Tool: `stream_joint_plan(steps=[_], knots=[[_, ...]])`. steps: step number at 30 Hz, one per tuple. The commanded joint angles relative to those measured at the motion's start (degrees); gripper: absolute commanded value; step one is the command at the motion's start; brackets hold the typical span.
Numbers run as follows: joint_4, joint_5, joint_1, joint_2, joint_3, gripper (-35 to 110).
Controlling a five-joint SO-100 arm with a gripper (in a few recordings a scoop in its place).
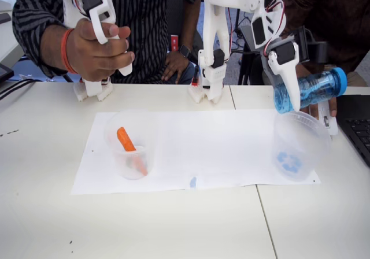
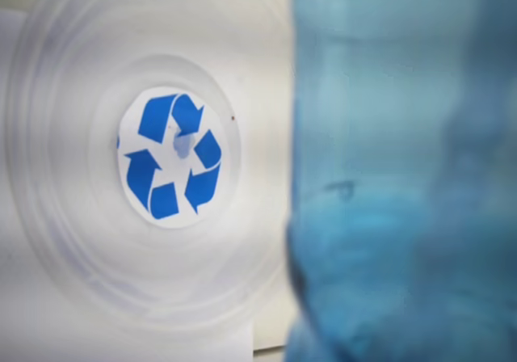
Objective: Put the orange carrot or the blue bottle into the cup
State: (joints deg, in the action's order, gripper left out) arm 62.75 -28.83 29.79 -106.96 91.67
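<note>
Holding the blue bottle [image 1: 312, 90] sideways in the air, the gripper [image 1: 287, 91] has its fingers closed on the bottle's ribbed body, with the blue cap sticking out toward 3 o'clock in the fixed view. The bottle hangs just above the cup [image 1: 300, 145], over its rim at about 12 o'clock. In the wrist view the bottle [image 2: 404, 176] is a big blurry blue shape at 3 o'clock, and the cup's [image 2: 56, 136] blue mark sits at about 9 o'clock, so the bottle looks a bit off to one side of the cup's middle. The bottle looks like see-through plastic, so it is likely light and hard, and a bit slippery. The ribs should help the fingers hold on. The cup looks thin and light, so a bump could tip it or push it away. The orange carrot [image 1: 129, 147] leans in a smaller clear cup [image 1: 130, 145] at 9 o'clock on the white paper [image 1: 219, 149].
</note>
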Motion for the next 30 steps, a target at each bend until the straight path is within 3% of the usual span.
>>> stream_joint_plan(steps=[1, 30], knots=[[-0.62, -0.53, 0.44, -3.43, -4.75, 21], [-0.70, 2.72, -0.35, -3.34, -5.01, 23]])
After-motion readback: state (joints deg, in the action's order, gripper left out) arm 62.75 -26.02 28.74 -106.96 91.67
